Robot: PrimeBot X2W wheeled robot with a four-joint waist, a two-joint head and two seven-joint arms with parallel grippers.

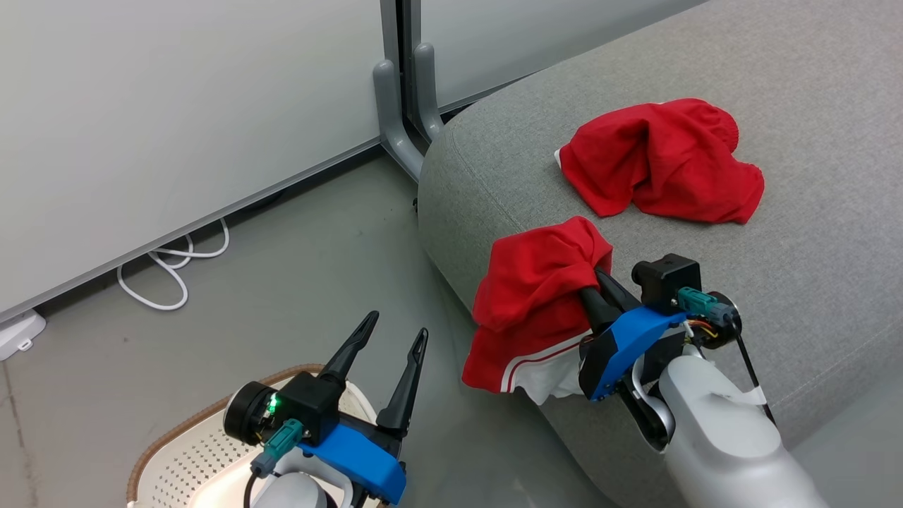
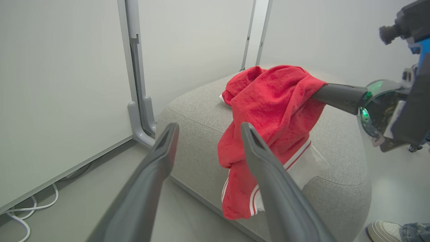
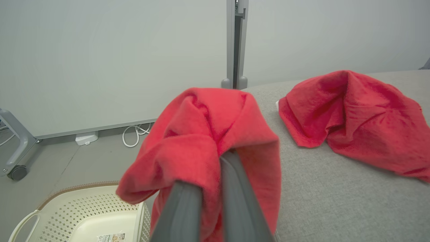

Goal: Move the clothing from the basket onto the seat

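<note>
My right gripper (image 1: pixel 600 276) is shut on a red garment with white trim (image 1: pixel 532 296), held at the seat's near left edge. The cloth droops down the cushion's side, as the left wrist view shows of this garment (image 2: pixel 268 111). A second red garment (image 1: pixel 659 169) lies crumpled further in on the grey seat (image 1: pixel 818 233). My left gripper (image 1: pixel 396 323) stands open above the cream basket (image 1: pixel 176 458), nothing between its fingers. In the right wrist view the right gripper (image 3: pixel 218 168) is wrapped in the held garment (image 3: pixel 208 131), with the basket (image 3: pixel 77 211) below showing a bare floor and a label.
White partition panels stand behind, with grey post feet (image 1: pixel 398 120) beside the seat's corner. A white cable (image 1: pixel 166 271) and a white block (image 1: pixel 17 335) lie on the grey floor by the wall. A person's shoe (image 2: pixel 381 230) shows near the seat's near right side.
</note>
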